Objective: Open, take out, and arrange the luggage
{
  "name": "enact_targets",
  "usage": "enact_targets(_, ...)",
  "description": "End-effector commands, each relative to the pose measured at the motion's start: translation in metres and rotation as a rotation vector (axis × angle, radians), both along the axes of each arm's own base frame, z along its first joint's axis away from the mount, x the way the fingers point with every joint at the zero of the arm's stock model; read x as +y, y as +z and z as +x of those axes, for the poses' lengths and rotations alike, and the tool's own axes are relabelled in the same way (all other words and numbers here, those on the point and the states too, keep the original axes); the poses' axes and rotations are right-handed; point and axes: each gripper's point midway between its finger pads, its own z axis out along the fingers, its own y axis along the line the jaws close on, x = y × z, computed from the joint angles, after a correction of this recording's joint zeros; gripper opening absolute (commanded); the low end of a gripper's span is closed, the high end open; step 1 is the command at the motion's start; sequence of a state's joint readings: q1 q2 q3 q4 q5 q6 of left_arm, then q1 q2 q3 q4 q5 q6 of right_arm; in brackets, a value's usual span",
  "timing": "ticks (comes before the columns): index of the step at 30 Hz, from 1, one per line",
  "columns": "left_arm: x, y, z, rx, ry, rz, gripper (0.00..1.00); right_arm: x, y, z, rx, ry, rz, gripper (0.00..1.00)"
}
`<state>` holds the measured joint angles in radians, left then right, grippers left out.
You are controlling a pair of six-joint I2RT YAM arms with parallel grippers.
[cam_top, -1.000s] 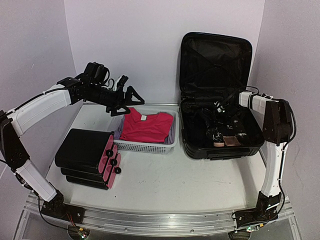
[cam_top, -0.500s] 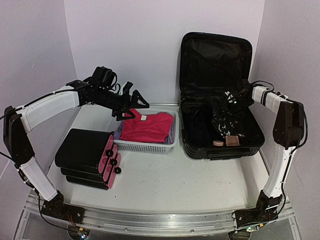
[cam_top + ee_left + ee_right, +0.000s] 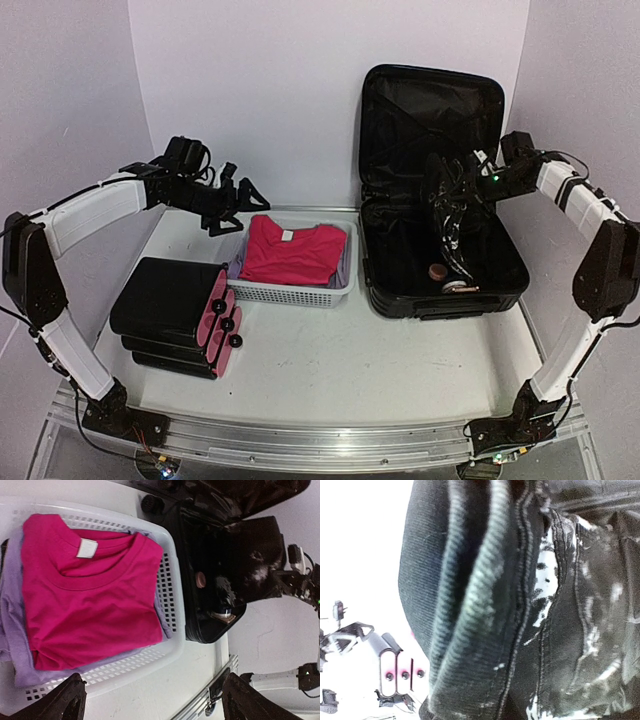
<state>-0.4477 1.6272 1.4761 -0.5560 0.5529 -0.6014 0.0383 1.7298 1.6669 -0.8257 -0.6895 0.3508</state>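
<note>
A fixed camera high at the near edge looks down over the whole table (image 3: 330,370), the left wrist camera looks from a height onto the white basket (image 3: 169,592) and open suitcase (image 3: 200,610), both shared with that overhead view, and the right wrist camera is pressed close to dark cloth (image 3: 470,605).

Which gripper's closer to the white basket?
Left. The left gripper hovers open by the basket, at its back-left corner; the right gripper is over the luggage, shut on a dark garment.

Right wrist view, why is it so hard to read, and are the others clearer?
Right wrist: dark garment crowds the lens, background blown out white. Left wrist: sharp, pink shirt evenly lit. Top external: even light, luggage interior nearly black.
</note>
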Motion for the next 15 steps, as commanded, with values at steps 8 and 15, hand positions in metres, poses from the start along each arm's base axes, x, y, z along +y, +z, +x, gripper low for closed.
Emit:
enact_targets(8,0.064,0.007,0.010,-0.153,0.054,0.270,0.95,0.014,0.123,-0.007,-0.366,0.064,0.092,0.00)
enact_targets(15,0.084,-0.004,0.025,-0.124,0.082,0.281,0.96,0.022,0.154,-0.006,-0.455,0.076,0.106,0.00)
